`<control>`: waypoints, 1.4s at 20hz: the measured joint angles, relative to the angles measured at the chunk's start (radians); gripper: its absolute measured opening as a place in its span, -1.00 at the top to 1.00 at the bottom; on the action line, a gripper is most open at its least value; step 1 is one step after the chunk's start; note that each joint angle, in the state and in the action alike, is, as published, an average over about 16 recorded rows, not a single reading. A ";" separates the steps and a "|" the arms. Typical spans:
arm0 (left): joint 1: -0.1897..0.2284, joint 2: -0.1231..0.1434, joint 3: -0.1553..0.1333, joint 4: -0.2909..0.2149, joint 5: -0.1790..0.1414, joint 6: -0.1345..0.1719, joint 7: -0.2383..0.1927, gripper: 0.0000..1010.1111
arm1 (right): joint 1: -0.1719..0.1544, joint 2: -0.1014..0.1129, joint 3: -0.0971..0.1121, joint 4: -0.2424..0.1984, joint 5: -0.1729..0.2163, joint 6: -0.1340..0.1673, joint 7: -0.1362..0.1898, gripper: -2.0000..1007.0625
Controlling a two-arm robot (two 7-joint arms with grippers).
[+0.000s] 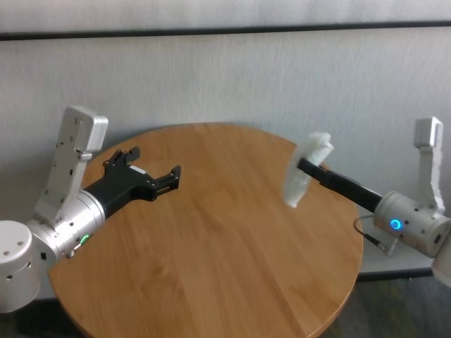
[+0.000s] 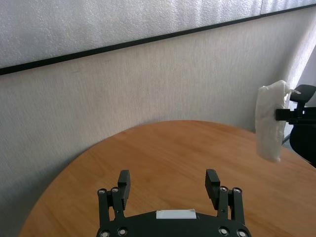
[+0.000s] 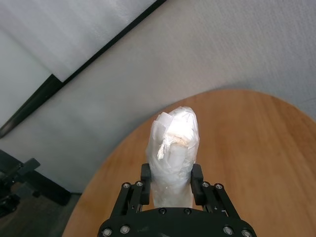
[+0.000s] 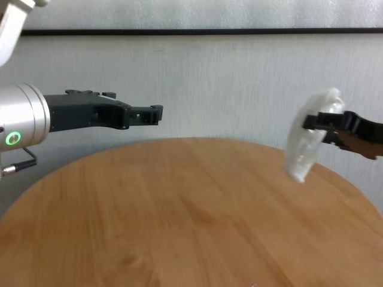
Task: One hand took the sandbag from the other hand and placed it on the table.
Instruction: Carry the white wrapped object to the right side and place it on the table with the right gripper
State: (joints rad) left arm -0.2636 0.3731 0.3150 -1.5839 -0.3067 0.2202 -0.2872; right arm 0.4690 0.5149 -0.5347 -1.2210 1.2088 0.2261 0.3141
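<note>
So the right gripper (image 3: 170,190), the blue-ringed one, is holding the sandbag (image 1: 304,171) up in the air over the right edge of the desk (image 1: 211,239). Its fingers (image 3: 146,190) are clamping the bag from both sides, one on each flank. From the head view they're gripping it above its middle, so a short bit is poking up past the fingers and the longer part is hanging below. It isn't touching the desk anywhere.

The bag's long axis is running roughly up and down with a slight tilt, top end leaning a little to the right and the lower end angling toward the wood. In the right wrist view the crinkly end with a little twisted tail is pointing away from the gripper.

The left gripper (image 1: 156,169), green ring, is hovering over the left part of the desk, well apart from the bag, fingers (image 2: 123,183) spread wide and holding nothing.
</note>
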 joint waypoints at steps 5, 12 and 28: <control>0.000 0.001 0.001 0.000 0.000 -0.001 0.001 -0.98 | -0.014 0.031 0.013 -0.001 -0.022 0.014 -0.013 0.06; 0.000 0.001 0.001 0.000 0.000 -0.002 0.001 -0.98 | -0.020 0.049 0.018 0.019 -0.053 0.035 -0.024 0.06; 0.000 0.002 0.002 0.000 0.000 -0.003 0.001 -0.98 | 0.014 0.046 0.004 0.101 -0.135 0.075 -0.018 0.06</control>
State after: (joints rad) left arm -0.2638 0.3746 0.3171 -1.5839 -0.3069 0.2176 -0.2860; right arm 0.4834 0.5608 -0.5303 -1.1196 1.0735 0.3006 0.2956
